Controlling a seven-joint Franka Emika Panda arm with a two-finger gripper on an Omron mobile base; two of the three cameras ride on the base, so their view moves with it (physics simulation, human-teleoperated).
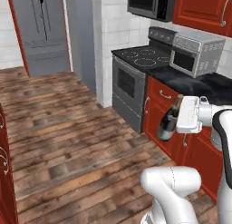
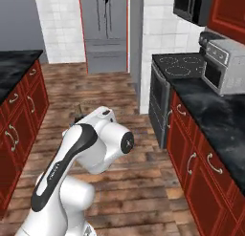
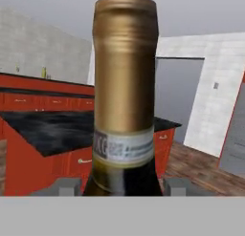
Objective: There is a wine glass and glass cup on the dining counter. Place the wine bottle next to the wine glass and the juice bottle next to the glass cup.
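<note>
Right now I am carrying the wine bottle [image 3: 125,87] through the kitchen, well above the wooden floor [image 1: 68,141], with the gripper [image 1: 180,115] clamped on its body and the bottle tilting, neck pointing up and back toward the hand. In the left base view it is showing against the red cabinets [image 1: 159,110], below the front edge of the black countertop [image 1: 195,82] that is carrying the toaster oven [image 1: 198,53]. In the hand view the gold-foiled neck is rising between the two finger tips [image 3: 63,186], with a dark-topped red counter [image 3: 45,130] lying beyond it; I am not able to tell whether that is the dining counter, and I am not picking out the wine glass, the glass cup or the juice bottle anywhere.

I am judging this as the transport stage, with nothing placed yet. What is worrying me: the bottle is sitting clear of the cabinet fronts, but a swing or a base turn could knock it there and twist it in the grip. Being held tilted, it could also slip if I am accelerating hard, and it will need righting before set-down or it will be toppling
</note>
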